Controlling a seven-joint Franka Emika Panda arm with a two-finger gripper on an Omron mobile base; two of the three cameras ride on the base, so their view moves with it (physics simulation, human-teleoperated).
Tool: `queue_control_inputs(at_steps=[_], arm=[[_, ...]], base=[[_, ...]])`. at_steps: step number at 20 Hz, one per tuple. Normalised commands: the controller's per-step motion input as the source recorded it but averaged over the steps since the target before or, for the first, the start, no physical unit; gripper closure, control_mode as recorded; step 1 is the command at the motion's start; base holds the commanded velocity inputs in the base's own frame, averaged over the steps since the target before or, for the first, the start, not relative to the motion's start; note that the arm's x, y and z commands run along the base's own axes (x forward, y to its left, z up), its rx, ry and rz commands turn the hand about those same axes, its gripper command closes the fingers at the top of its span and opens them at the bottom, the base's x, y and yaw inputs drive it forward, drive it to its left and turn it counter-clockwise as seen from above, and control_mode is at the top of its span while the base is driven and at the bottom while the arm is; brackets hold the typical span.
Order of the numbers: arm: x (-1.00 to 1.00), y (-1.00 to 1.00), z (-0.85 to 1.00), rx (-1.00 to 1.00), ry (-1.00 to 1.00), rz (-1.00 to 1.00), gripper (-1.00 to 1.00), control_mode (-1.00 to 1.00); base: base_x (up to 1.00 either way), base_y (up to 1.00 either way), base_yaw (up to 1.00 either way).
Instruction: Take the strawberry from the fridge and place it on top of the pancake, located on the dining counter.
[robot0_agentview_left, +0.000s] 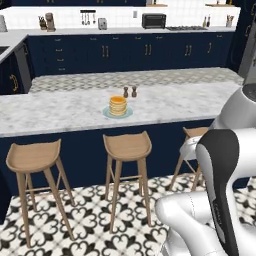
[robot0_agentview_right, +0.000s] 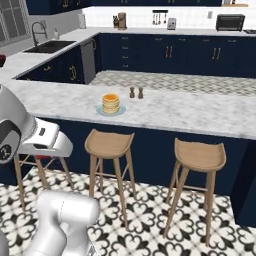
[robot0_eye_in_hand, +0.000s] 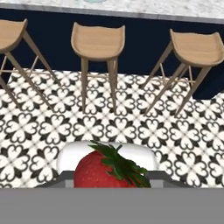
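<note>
We record a kitchen with a black-and-white patterned floor (robot0_eye_in_hand: 131, 127), navy cabinets (robot0_agentview_left: 125, 50) along the far wall and a long marbled tabletop (robot0_agentview_left: 60, 112) on a navy base crossing the middle of both base views. Three wooden stools (robot0_eye_in_hand: 97, 41) stand against that base.

In the hand view the strawberry (robot0_eye_in_hand: 103, 173) sits at the bottom centre of the frame, held in the claw (robot0_eye_in_hand: 107, 181), whose dark finger tips (robot0_eye_in_hand: 159, 177) close on it from either side. The jaws stand narrow, parted only by the width of the fruit. Its green leaves splay from the upper centre toward the lower right of the frame; the red body lies to their lower left. The lower part of the fruit is cut off by the frame's bottom, so we cannot settle its long axis with confidence.

The pancake (robot0_agentview_left: 118, 105) is a short upright stack on a pale plate (robot0_agentview_left: 107, 114), centred on the tabletop in the left base view and left of centre in the right base view. Two small dark shakers (robot0_agentview_left: 129, 92) stand just behind it, toward the upper right.

In the hand view the tabletop is only a thin strip along the top edge. In the base views the arm's white body covers the claw, and only a bit of the red strawberry shows, just under the white hand in the right base view.
</note>
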Motion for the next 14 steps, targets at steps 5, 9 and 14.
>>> queue_control_inputs(at_steps=[5,9,14], arm=[[0.0,0.0,0.0,0.0,0.0,0.0,1.0,1.0],[0.0,0.0,0.0,0.0,0.0,0.0,1.0,1.0],[0.0,0.0,0.0,0.0,0.0,0.0,1.0,1.0]], base=[[0.52,0.55,-0.16],[0.46,0.39,-0.09],[0.72,0.34,-0.06]])
